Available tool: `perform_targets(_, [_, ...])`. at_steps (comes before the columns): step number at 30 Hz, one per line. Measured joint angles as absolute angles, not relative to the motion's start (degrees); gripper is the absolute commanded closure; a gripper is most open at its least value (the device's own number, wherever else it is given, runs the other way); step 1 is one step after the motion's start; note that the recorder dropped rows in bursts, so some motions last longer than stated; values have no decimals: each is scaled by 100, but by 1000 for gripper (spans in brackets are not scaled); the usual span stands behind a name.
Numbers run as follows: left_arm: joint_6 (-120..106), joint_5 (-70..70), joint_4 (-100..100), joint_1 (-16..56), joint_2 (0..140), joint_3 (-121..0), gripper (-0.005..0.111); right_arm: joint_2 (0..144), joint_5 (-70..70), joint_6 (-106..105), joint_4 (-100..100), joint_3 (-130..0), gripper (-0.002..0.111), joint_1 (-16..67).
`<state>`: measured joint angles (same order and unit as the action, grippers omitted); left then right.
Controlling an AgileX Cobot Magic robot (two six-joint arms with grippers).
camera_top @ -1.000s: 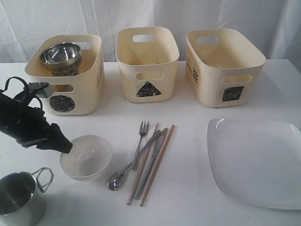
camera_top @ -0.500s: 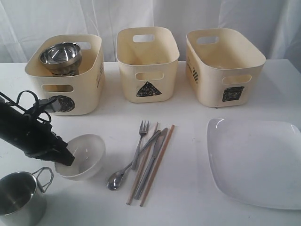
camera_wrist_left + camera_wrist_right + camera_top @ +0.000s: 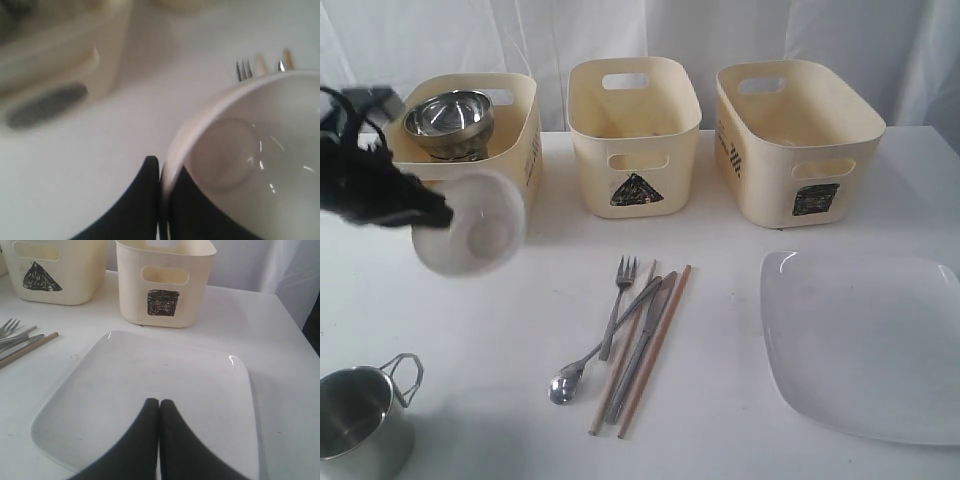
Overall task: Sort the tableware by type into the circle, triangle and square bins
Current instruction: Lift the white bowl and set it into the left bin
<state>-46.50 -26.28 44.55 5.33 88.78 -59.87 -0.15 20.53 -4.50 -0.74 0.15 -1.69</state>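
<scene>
Your left claw [image 3: 438, 213]: pinched on rim of white bowl [image 3: 470, 236], bowl tilted, clear of table. Circle bin [image 3: 528, 130] just beyond it, far left, steel bowl [image 3: 448, 114] inside. Left arm nearer. Your right claw [image 3: 159, 405]: closed, empty, over plate [image 3: 150, 365], near right.

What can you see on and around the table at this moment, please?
left bin: one, cream, back left
triangle bin: one, cream, back middle
square bin: one, cream, back right
steel bowl: one, silver, inside left bin
white bowl: one, white, held up before left bin
steel mug: one, silver, front left
fork, spoon, knife: one each, silver, table centre
chopsticks: two, wooden, flanking knife
plate: one, white, front right
table: one, white, beneath everything
left fingers: black, shut on white bowl's rim
right fingers: black, shut, by plate
</scene>
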Motion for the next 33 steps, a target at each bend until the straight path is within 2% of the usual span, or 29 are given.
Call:
perform_targets(8, [-4680, -1496, 4443, 533, 7498, -6603, 107, -15, 2053, -450, -74, 15, 108, -169])
perform_targets(16, [-4823, -593, 4431, 533, 7297, -6616, 107, -15, 2053, -450, -74, 15, 108, -169])
perform_targets(23, [-4195, 696, 4558, 533, 7806, -6818, 107, -15, 2053, -450, -74, 15, 108, -169])
perform_targets(33, [-3993, 1042, 3517, 533, 8992, -7747, 107, -15, 2053, -450, -74, 15, 108, -169])
